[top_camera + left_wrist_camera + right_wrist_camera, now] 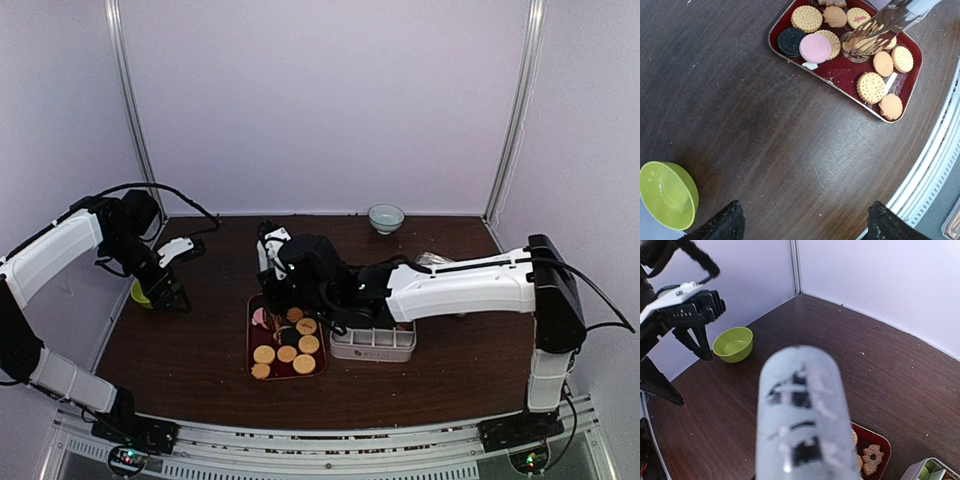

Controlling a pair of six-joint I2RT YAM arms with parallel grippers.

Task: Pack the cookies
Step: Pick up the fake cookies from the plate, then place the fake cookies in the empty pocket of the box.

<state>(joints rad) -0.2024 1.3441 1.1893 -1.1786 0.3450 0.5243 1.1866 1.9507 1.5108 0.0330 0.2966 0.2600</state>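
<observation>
Metal tongs (885,25) hover above cookies (815,47) on the red tray (840,75).

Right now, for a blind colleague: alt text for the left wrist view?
A red tray of mostly golden cookies sits upper right on a dark wooden table, metal tongs reaching into it. A lime-green bowl sits lower left; the left gripper's open jaws frame the bottom.
</observation>
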